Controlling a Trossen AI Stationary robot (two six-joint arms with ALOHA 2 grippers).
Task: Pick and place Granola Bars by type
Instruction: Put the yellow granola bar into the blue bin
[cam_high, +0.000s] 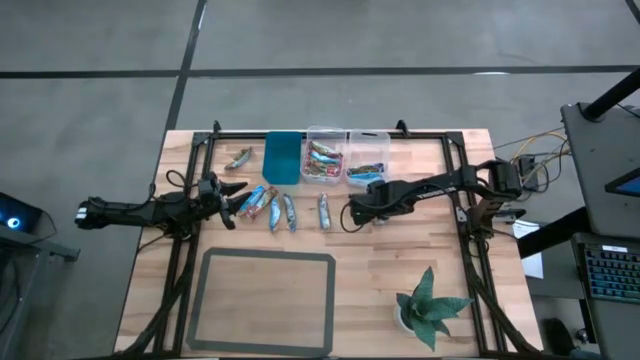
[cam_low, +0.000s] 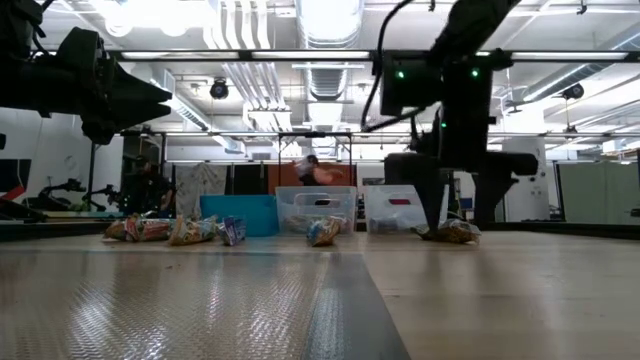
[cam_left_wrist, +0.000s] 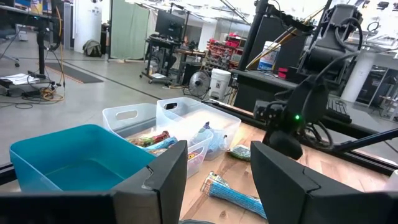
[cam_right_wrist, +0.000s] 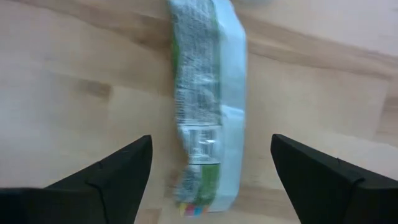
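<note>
A greenish-silver granola bar (cam_right_wrist: 208, 106) lies flat on the wooden table. My right gripper (cam_right_wrist: 211, 186) points down over it, open, one finger on each side of the bar and neither touching it. The low view shows this bar (cam_low: 455, 232) under the gripper (cam_low: 450, 210). Several more bars (cam_high: 272, 208) lie in a row left of centre, one silver bar (cam_high: 324, 210) beside my right gripper (cam_high: 353, 213), and one bar (cam_high: 238, 158) at the far left. My left gripper (cam_left_wrist: 217, 180) hangs level above the row, open and empty.
A teal bin (cam_high: 282, 157) and two clear bins (cam_high: 325, 140) (cam_high: 368, 140) holding bars stand along the far edge. A dark-framed mat (cam_high: 205, 300) lies at the near side, and a potted plant (cam_high: 430, 305) stands near right. A person (cam_low: 315, 170) is far behind the table.
</note>
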